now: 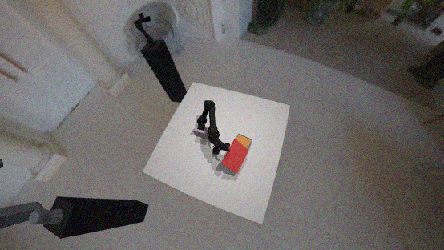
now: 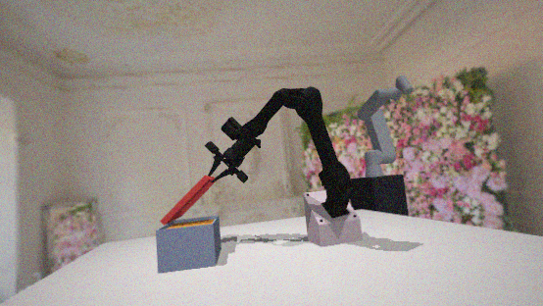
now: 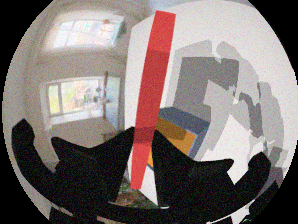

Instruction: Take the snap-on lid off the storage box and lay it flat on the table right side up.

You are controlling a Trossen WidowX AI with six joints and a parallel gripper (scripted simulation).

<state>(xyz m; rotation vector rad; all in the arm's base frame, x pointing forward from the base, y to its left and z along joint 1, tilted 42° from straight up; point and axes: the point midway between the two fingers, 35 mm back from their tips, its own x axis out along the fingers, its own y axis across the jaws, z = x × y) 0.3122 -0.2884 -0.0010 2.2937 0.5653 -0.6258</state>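
While the top view gave us the red lid [image 1: 236,157] [image 2: 187,200] [image 3: 154,75] as a broad face hiding most of the storage box [image 1: 244,141] [image 2: 188,247] [image 3: 187,120], the exterior view gave away the slope: up it slanted, high end at the gripper [image 1: 229,149] [image 2: 212,178] [image 3: 144,132], low end right by the box's top edge, contact there too close to call! The fingers were nearly closed, pinching the lid by its upper edge. And the wrist view had the lid edge-on, a narrow red strip between both fingers, with the box's blue rim and orange interior showing beside it. The box stood upright on the white table [image 1: 180,152] [image 2: 294,275] [image 3: 225,25], its orange inside just a sliver from the exterior, a corner patch from the top.
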